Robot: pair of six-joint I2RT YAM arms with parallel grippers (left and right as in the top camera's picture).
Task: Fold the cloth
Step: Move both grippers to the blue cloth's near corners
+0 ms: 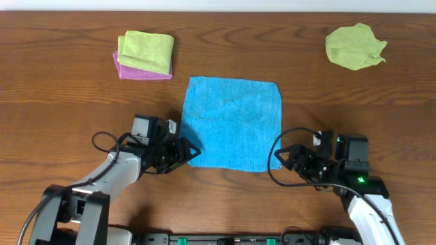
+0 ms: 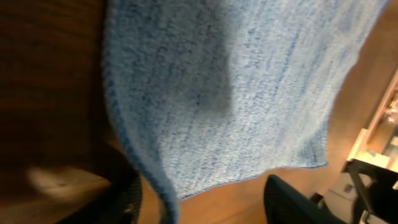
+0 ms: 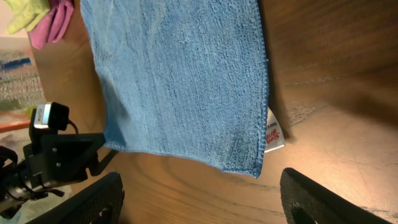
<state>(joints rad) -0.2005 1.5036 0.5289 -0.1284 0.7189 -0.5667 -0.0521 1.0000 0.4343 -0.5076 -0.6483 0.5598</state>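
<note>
Left pincer [image 1: 191, 151] low over the desk [image 1: 61, 116] at the near-left corner of the blue cloth [image 1: 233, 122]. In its wrist view the pincer [image 2: 205, 208] has its jaws set wide, and the cloth's side hem drops down between them; both fingers are cut off by the bottom edge, tips dark and blurred, so I cannot tell whether they touch the fabric. Right pincer [image 1: 281, 160] is just beside the near-right corner; wrist view shows the pincer [image 3: 202, 199] spread wide, nothing between the fingers, cloth corner just ahead of it and apart.

Blue cloth lies flat and unfolded, mid-desk, between the two arms; it fills most of the left wrist view [image 2: 236, 87], far part out of frame.

White tag [image 3: 273, 134] sticks out from under the cloth's right hem near that corner, with red print too small to read.

Left arm [image 3: 56, 155] shows across the cloth in the right wrist view, partly cut off. Far left: green folded cloth [image 1: 146, 49] stacked on a pink cloth [image 1: 139, 72], pink mostly covered. Far right: crumpled green cloth [image 1: 354, 46]. All well apart from the blue one, nothing lying on it.
</note>
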